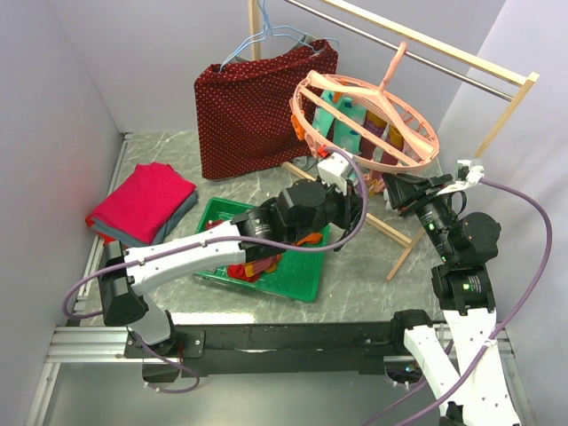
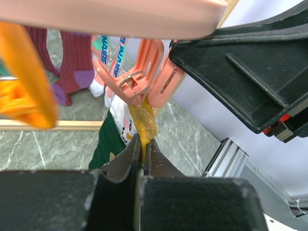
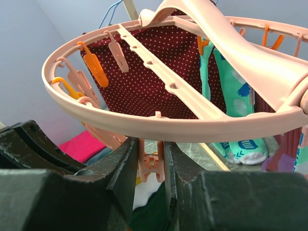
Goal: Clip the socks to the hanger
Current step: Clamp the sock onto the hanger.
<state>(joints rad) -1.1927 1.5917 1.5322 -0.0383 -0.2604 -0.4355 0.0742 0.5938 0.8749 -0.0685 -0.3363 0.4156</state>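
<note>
The salmon-pink hanger (image 1: 364, 115) hangs from the metal rod, with teal (image 3: 238, 110) and purple socks (image 2: 72, 67) clipped to it. My left gripper (image 2: 143, 142) is shut on the yellow cuff of a dark green sock (image 2: 144, 120) with white marks. It holds the cuff up against the mouth of a pink clip peg (image 2: 144, 79). Just under the hanger's ring (image 3: 159, 126), my right gripper (image 3: 148, 151) is shut on the top of that clip peg (image 3: 150, 163), and the sock (image 3: 149, 202) shows below. In the top view both grippers (image 1: 355, 191) (image 1: 390, 186) meet under the hanger's near rim.
A green tray (image 1: 302, 284) with several more socks (image 1: 253, 266) lies under the left arm. A folded pink-red cloth stack (image 1: 142, 202) sits at the left. The dark-red dotted cloth (image 1: 257, 106) hangs on a blue wire hanger (image 1: 266, 40). The wooden rack's legs (image 1: 399, 235) cross the table.
</note>
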